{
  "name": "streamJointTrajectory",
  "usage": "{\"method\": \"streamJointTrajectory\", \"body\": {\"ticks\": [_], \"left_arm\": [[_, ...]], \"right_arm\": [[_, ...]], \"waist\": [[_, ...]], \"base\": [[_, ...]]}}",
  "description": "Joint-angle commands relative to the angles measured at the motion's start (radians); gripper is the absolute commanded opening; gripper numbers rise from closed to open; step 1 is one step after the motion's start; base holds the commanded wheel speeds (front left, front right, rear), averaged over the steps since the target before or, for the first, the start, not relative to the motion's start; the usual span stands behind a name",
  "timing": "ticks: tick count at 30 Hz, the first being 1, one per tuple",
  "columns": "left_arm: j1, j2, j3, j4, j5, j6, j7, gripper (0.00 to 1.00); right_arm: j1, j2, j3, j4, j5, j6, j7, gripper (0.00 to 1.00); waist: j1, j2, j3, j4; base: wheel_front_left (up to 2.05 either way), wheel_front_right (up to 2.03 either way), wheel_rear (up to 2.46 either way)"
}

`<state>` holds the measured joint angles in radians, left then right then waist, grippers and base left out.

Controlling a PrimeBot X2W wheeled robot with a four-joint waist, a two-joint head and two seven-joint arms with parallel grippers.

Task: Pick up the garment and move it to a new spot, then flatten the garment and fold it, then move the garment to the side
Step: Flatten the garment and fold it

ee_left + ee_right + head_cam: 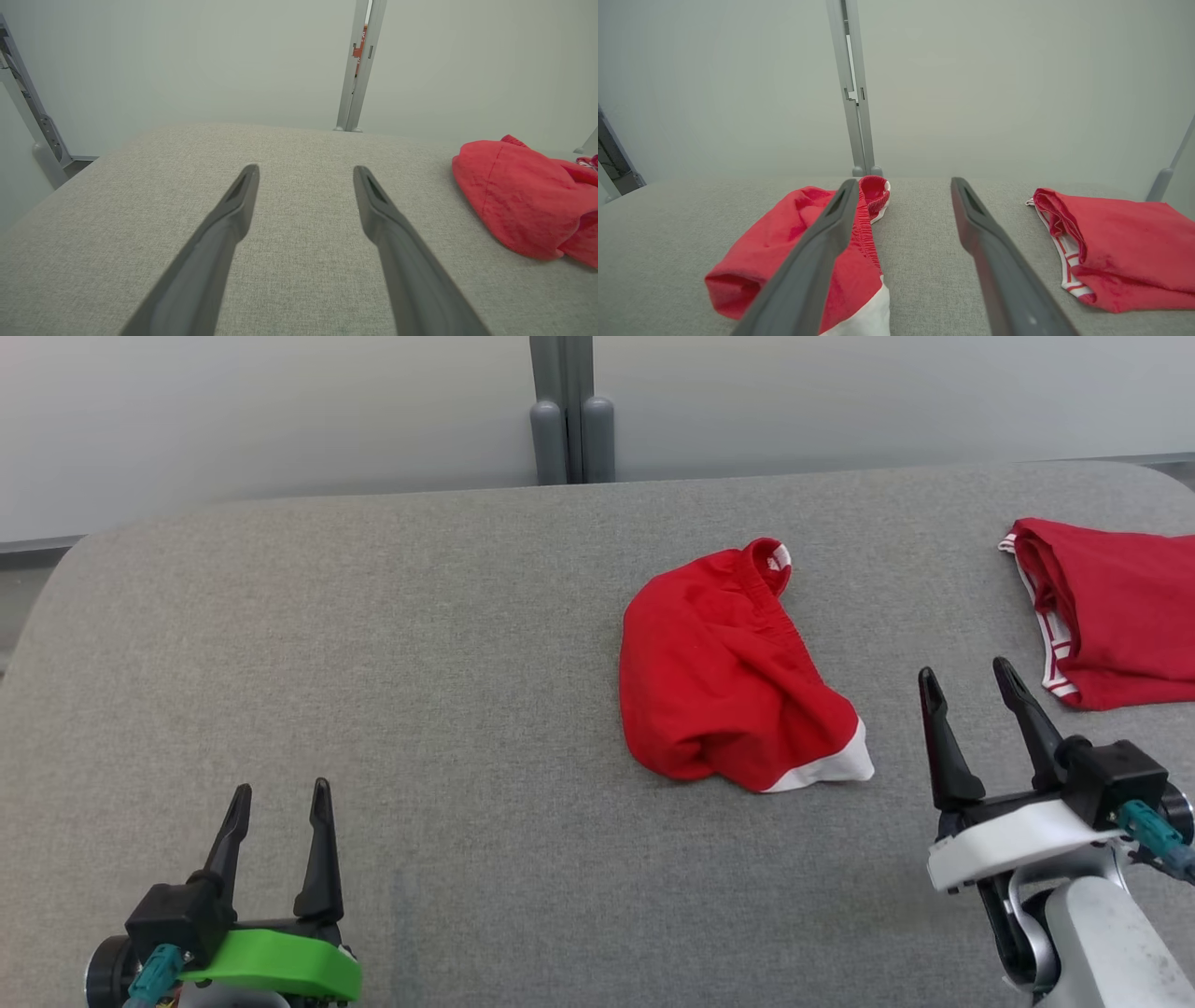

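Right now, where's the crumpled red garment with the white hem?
Head view: the crumpled red garment lies right of centre on the grey table, left of the right gripper.

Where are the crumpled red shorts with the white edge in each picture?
Head view: the crumpled red shorts lie just right of the middle.
Left wrist view: they sit at the right edge.
Right wrist view: they are at the lower left.
Shared landmark: the grey post at the back, top middle in every view.

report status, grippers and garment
Both open, empty: left gripper, right gripper. Crumpled garment untouched, just left of right gripper. Second red piece far right, apart, not in the way.
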<state>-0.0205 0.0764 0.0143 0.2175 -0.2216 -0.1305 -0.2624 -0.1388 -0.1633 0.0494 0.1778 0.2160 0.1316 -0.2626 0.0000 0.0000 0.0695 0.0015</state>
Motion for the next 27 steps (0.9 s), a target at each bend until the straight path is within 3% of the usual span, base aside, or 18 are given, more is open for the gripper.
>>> {"method": "streamJointTrajectory", "body": {"ticks": [1, 9, 27], "left_arm": [[-0.017, 0.001, -0.002, 0.001, 0.015, 0.000, -0.003, 1.00], [-0.049, -0.002, -0.017, 0.011, 0.011, 0.000, -0.003, 1.00], [-0.082, -0.010, -0.035, 0.026, 0.012, 0.000, -0.003, 1.00]], "right_arm": [[-0.028, -0.012, 0.004, 0.018, -0.010, -0.002, 0.004, 1.00], [-0.196, -0.040, 0.035, 0.225, 0.002, -0.002, 0.047, 1.00], [-0.300, 0.003, 0.139, 0.670, 0.085, -0.002, 0.022, 1.00]], "waist": [[0.0000, 0.0000, 0.015, 0.016], [0.0000, 0.0000, 0.064, 0.072], [0.0000, 0.0000, 0.107, 0.112]], "base": [[0.00, 0.00, 0.00], [0.00, 0.00, 0.00], [0.00, 0.00, 0.00]]}}
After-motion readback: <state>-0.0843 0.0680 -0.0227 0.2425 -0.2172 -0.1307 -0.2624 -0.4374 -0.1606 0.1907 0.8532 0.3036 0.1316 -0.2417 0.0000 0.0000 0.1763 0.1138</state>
